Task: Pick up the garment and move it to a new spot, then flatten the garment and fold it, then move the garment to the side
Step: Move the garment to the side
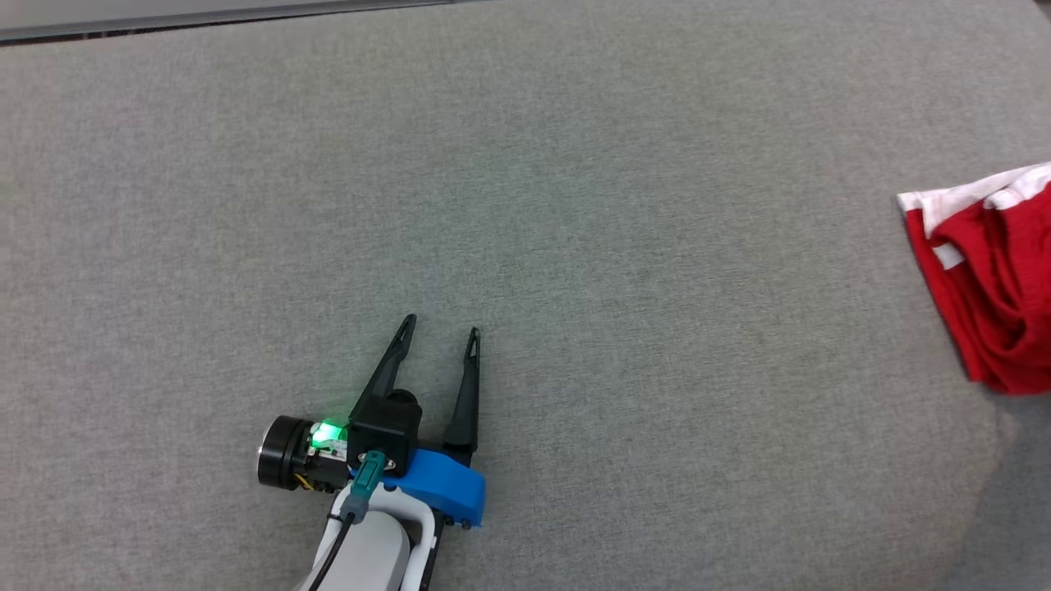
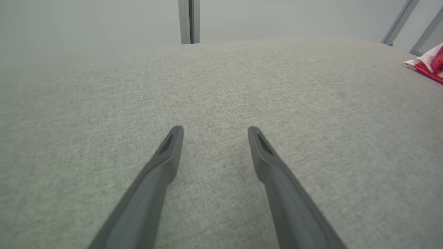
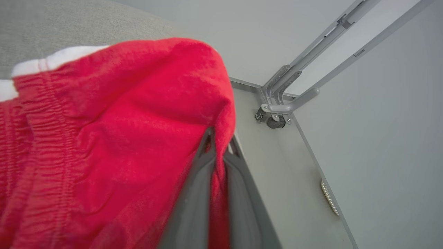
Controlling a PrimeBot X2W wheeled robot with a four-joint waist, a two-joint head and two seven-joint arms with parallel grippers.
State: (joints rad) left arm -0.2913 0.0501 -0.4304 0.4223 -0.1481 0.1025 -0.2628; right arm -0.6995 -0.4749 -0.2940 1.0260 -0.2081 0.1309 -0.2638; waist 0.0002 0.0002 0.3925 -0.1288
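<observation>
One red garment point(image 1: 993, 304) with white trim sits bunched at the far right of your head view, over the right-hand part of the grey cloth-covered bench point(image 1: 575, 205) and cut off by the frame's edge. You are working with two grippers, each with two dark fingers.

Your left gripper point(image 1: 441, 326) lies low over the bench at lower centre, well apart from the garment, its jaws spread wide with bare grey cloth between them. Its own wrist camera shows the same gripper point(image 2: 215, 129) over the bench point(image 2: 104, 103), with one corner of the garment point(image 2: 427, 64) at the far right edge. Behind the bench stand one upright post point(image 2: 189, 20) and two slanted rails point(image 2: 398, 24).

Your right gripper point(image 3: 219, 145) has its jaws clamped together on a fold of the garment point(image 3: 121, 121), red cloth pinched between the two fingers and draped over them. One gathered elastic band and a white stripe run down the left of that view. Beyond the cloth you see pale floor point(image 3: 277, 173), two grey frame tubes point(image 3: 311, 52) and two small casters point(image 3: 276, 122).
</observation>
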